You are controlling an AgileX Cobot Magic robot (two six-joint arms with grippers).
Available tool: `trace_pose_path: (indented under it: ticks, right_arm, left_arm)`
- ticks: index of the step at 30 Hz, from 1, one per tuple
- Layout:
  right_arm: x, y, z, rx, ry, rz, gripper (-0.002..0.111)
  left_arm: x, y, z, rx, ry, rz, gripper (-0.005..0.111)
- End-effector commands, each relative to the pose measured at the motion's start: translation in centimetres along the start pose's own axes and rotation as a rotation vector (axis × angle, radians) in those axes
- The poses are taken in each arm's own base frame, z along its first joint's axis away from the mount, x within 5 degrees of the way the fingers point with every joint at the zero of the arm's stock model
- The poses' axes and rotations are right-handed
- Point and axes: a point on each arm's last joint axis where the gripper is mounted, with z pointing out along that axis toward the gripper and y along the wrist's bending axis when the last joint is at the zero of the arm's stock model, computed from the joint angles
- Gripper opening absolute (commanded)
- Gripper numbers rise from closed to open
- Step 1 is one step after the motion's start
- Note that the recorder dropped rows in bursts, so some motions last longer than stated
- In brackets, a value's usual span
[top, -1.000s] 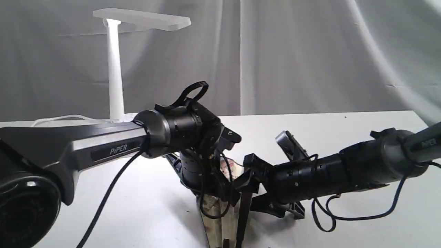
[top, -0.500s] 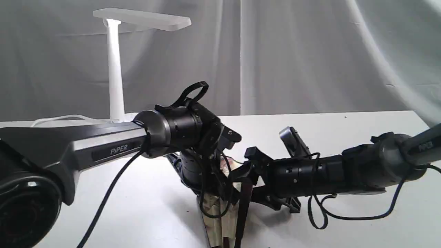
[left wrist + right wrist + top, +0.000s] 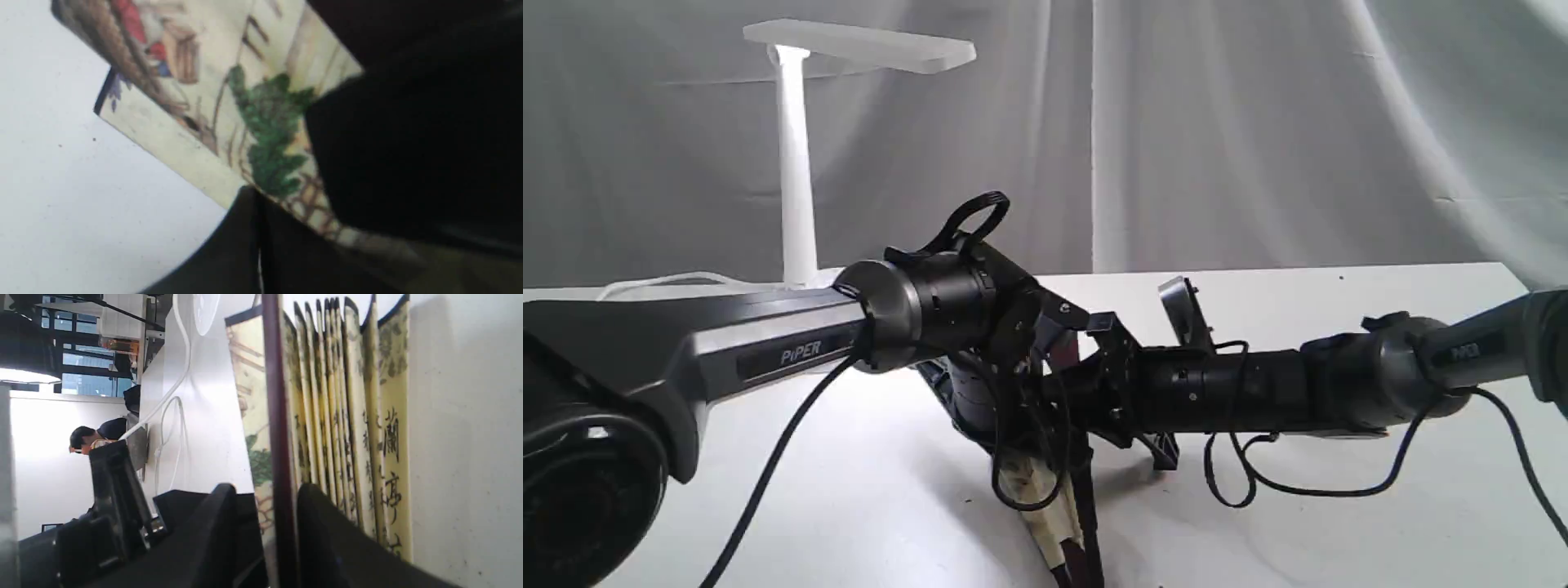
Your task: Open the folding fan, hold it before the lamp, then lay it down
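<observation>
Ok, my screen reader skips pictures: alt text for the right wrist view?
The right gripper straddles the dark maroon guard of the folding fan, whose cream, inked pleats stand partly spread over a white table.

White table [image 3: 1339, 506], seen from the near side.
A white lamp [image 3: 796, 163] stands on it at the far left, and its white cord [image 3: 678, 278] lies on the surface, further left.

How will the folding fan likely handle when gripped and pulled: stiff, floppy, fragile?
The folding fan probably flexes across its thin paper pleats, which could tear. Its dark guard looks rigid, a firmer place to grip. Mostly paper, so likely light.
</observation>
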Motion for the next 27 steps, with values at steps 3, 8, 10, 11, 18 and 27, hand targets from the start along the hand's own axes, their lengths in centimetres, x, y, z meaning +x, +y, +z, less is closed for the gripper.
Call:
trace_pose_path:
  ticks: [3, 8, 10, 11, 18, 27]
  right_arm:
    - [0.9, -4.1, 0.4, 0.121, 0.005, 0.054, 0.009]
    - [0.2, -4.6, -0.9, 0.108, 0.006, 0.054, 0.0]
    - [0.1, -4.5, -1.2, 0.088, 0.015, 0.056, 0.0]
    - [-0.1, -4.6, -1.5, 0.077, 0.014, 0.059, 0.0]
    - [-0.1, -4.6, -1.6, 0.076, 0.021, 0.054, 0.0]
    - [0.1, -4.7, -1.6, 0.086, 0.04, 0.042, 0.0]
  left_arm:
    - [1.9, -1.4, 3.5, 0.058, 0.114, -0.037, 0.0]
    - [1.9, -1.4, 3.5, 0.058, 0.114, -0.039, 0.0]
    - [1.9, -1.4, 3.5, 0.058, 0.11, -0.04, 0.0]
    - [1.9, -1.4, 3.5, 0.058, 0.11, -0.042, 0.0]
    - [1.2, -1.0, 1.4, 0.056, 0.078, -0.067, 0.0]
    - [0.0, 0.2, -4.3, 0.057, -0.009, -0.099, 0.0]
